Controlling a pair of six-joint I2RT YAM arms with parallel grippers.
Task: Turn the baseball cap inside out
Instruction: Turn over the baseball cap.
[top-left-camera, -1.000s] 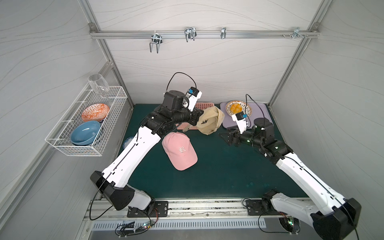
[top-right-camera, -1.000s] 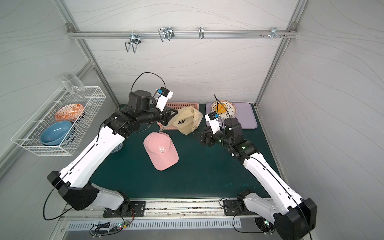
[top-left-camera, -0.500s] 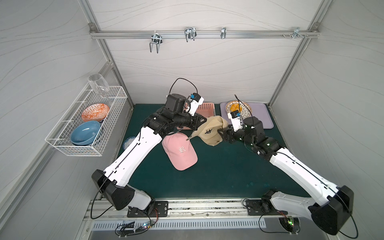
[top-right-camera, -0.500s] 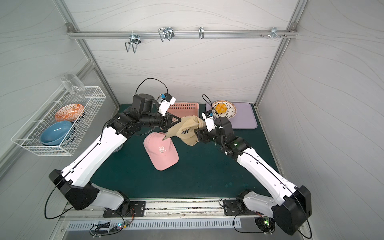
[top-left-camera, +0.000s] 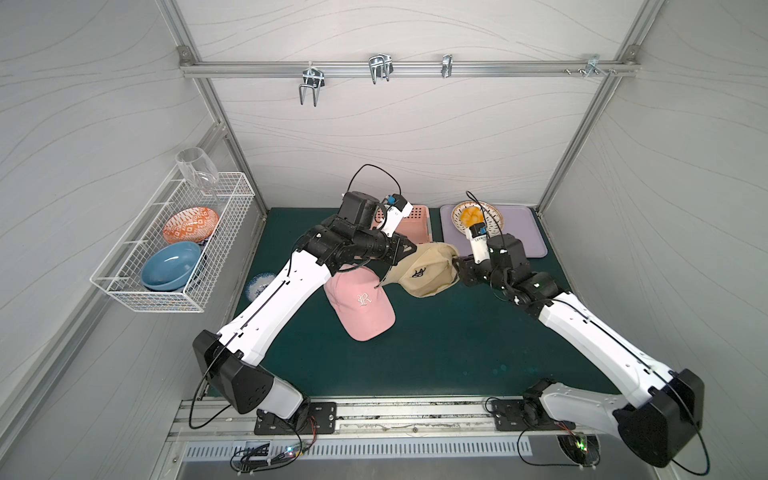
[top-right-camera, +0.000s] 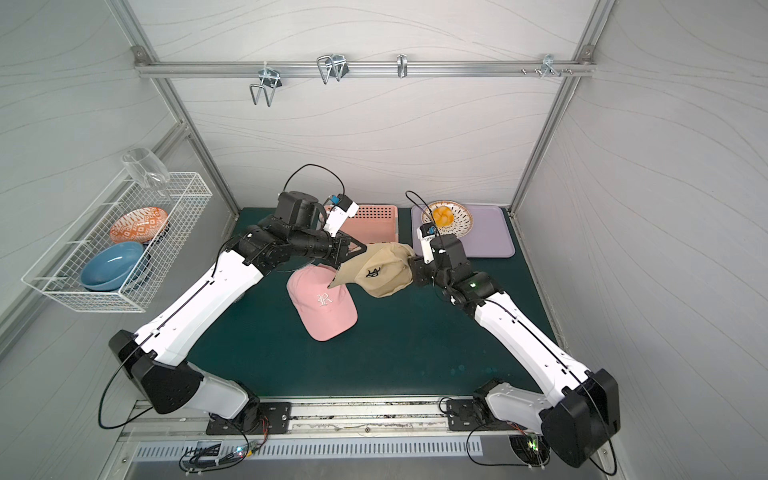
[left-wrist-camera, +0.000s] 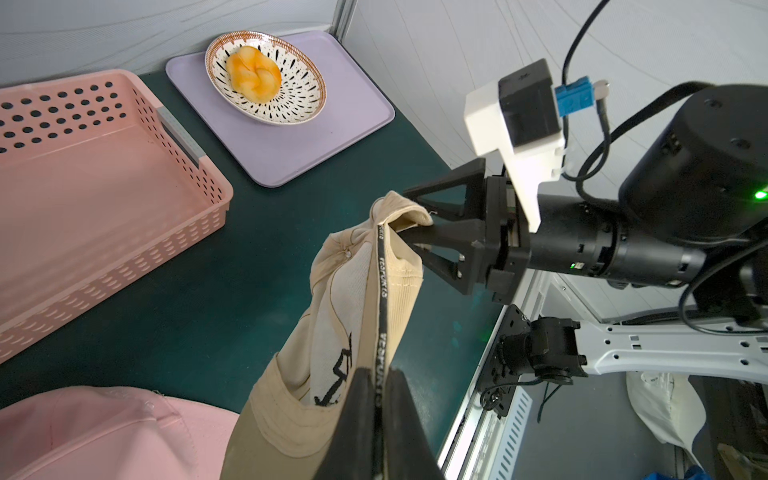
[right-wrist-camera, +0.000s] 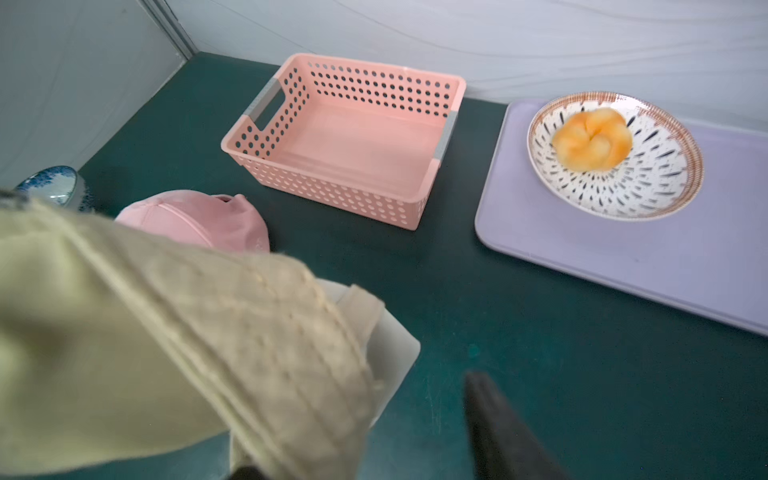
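A beige baseball cap (top-left-camera: 424, 270) (top-right-camera: 380, 270) hangs in the air above the green mat between my two grippers. My left gripper (left-wrist-camera: 380, 374) (top-left-camera: 405, 251) is shut on the black printed band along the cap's inner rim. The white lining and a black logo show in the left wrist view, on the cap (left-wrist-camera: 345, 291). My right gripper (left-wrist-camera: 415, 216) (top-left-camera: 457, 266) is open at the opposite rim, with a folded edge of the cap between its jaws. In the right wrist view the cap (right-wrist-camera: 166, 332) drapes over one finger, and the other finger (right-wrist-camera: 498, 428) stands free.
A pink cap (top-left-camera: 361, 303) lies on the mat under the beige one. Behind are a pink perforated basket (top-left-camera: 415, 222) and a purple tray (top-left-camera: 523, 241) bearing a plate with a bun (top-left-camera: 478, 214). A wire rack (top-left-camera: 174, 249) with bowls hangs on the left wall.
The left gripper brought the beige cap forward and lower. The right arm reached in from the right, and its jaws narrowed a little around the cap's rim.
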